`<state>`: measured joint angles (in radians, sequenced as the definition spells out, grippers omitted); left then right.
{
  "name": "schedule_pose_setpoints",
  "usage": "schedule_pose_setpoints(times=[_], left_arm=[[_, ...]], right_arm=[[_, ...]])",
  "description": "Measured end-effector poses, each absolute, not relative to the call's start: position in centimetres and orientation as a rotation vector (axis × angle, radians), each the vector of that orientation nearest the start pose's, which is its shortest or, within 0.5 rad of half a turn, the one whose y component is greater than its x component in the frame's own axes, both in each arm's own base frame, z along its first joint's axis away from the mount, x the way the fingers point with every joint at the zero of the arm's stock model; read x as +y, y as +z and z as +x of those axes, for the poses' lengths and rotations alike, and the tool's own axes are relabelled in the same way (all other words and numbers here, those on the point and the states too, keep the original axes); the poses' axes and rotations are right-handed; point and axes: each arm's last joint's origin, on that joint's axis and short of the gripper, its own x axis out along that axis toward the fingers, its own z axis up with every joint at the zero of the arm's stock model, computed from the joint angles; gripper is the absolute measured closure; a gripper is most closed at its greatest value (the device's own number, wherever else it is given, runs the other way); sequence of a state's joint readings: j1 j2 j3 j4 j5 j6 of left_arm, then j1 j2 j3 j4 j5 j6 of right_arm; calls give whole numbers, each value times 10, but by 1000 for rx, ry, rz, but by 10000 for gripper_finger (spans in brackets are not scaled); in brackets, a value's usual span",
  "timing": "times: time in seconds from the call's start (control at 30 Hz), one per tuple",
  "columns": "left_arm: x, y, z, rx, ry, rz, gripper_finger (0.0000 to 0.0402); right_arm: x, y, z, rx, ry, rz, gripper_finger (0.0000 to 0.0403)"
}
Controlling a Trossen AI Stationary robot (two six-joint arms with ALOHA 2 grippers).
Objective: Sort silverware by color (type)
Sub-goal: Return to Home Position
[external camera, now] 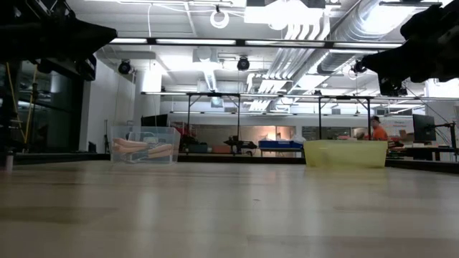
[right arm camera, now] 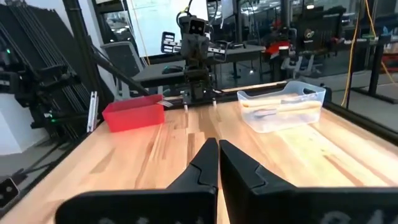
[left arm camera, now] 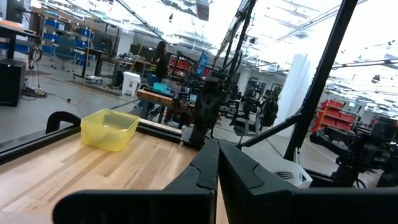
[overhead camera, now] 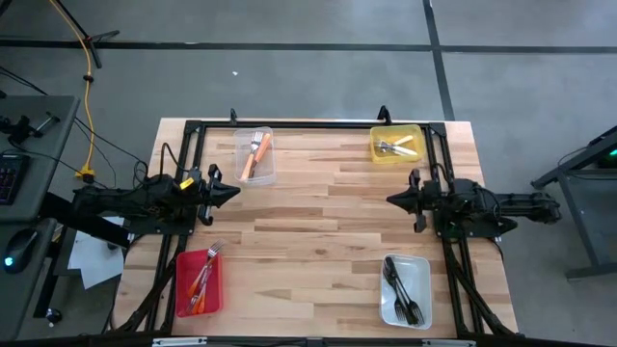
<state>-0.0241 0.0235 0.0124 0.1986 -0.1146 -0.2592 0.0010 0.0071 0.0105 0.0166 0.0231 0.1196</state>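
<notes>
Pale wood table (overhead camera: 318,241) on grey concrete (overhead camera: 308,67), workshop (external camera: 244,107) behind. Near the table's corners I see orange forks (overhead camera: 256,154) in a clear bin (overhead camera: 241,159), white forks (overhead camera: 393,147) in a yellow bin (overhead camera: 374,154), red forks (overhead camera: 201,280) in a red bin (overhead camera: 183,265), dark forks (overhead camera: 400,289) in a white bin (overhead camera: 418,275). Left gripper (overhead camera: 234,192) and right gripper (overhead camera: 390,200) hover over its sides, pinched closed, empty.

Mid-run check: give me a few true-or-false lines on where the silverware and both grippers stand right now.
1. The dark forks lie in the white bin. True.
2. Some silverware lies loose on the table. False: all that shows is inside bins.
3. The left gripper holds a fork. False: it is shut and empty.
4. The right gripper is shut and empty. True.
5. The orange utensils lie in the clear bin. True.
</notes>
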Motion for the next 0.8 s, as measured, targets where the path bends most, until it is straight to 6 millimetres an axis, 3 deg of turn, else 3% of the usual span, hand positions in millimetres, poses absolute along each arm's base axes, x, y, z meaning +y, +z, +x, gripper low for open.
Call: schedule_pose_setpoints(times=[0.8], left_arm=[[1, 185, 97, -198, 66, -271, 401]], right_arm=[[-1, 168, 97, -20, -20, 131, 402]])
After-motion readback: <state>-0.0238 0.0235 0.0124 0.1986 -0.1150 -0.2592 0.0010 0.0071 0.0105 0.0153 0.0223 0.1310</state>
